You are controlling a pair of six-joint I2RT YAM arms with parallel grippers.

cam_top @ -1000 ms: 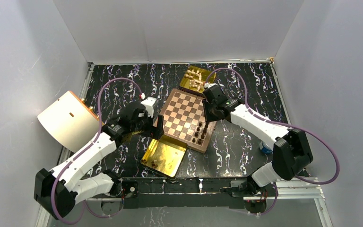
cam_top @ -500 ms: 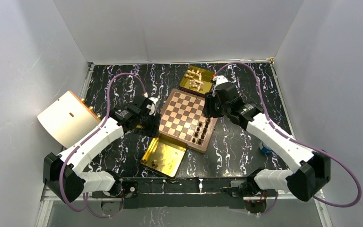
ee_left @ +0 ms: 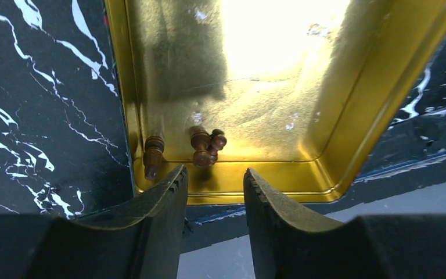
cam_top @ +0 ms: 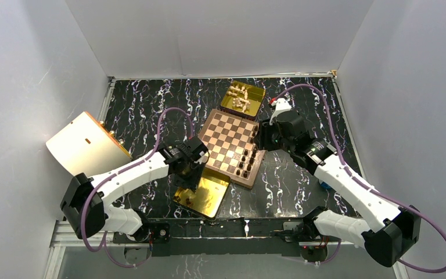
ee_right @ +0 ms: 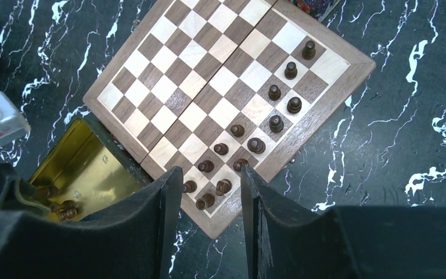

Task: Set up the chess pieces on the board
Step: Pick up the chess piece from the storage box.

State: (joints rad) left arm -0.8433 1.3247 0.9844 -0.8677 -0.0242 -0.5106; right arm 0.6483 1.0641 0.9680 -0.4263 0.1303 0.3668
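Left wrist view: my left gripper (ee_left: 215, 173) hangs just short of the near wall of the gold tray (ee_left: 348, 116), jaws parted and empty. Three dark chess pieces (ee_left: 206, 145) lie against that wall, two touching and one apart in the corner. I judge this to be the pick step. Next I must lower, straddle a single piece and close without dragging its neighbour. My right gripper (ee_right: 210, 171) hovers above the board (ee_right: 168, 75), likewise parted with nothing between its fingers. About a dozen dark chessmen (ee_right: 276, 123) stand in two rows along one edge there. The pale set (cam_top: 241, 100) lies in the far tray (cam_top: 255, 90), so much remains.
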